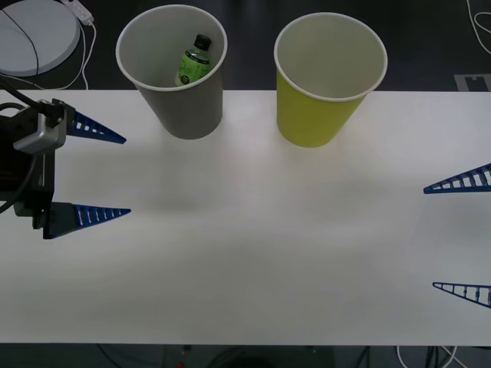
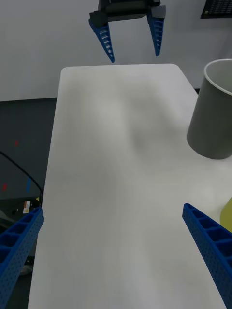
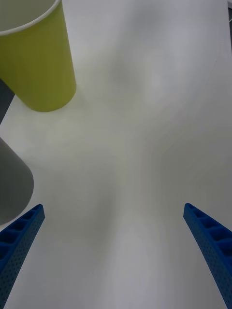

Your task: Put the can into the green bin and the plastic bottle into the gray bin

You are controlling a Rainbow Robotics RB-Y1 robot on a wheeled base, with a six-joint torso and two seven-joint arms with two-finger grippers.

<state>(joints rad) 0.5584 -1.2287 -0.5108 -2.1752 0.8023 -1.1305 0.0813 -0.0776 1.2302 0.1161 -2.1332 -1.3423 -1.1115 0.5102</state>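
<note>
The small green-labelled, black-capped plastic bottle [image 1: 193, 60] already lies inside the dull gray paper-cup bin [image 1: 173, 73]. The yellow-green paper-cup bin [image 1: 328, 80] beside it looks empty from here. Both the left gripper [image 1: 96, 170] and right gripper [image 1: 462, 234] hang spread-fingered, holding nothing, over the white tabletop [image 1: 253, 245]. A careless sweep could topple either light cup.

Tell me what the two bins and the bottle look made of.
The gray bin and the green bin look like matte paper: rolled white rims, white insides. The plastic bottle, inside the gray bin, looks like plastic, with a glossy green label and black cap.
</note>
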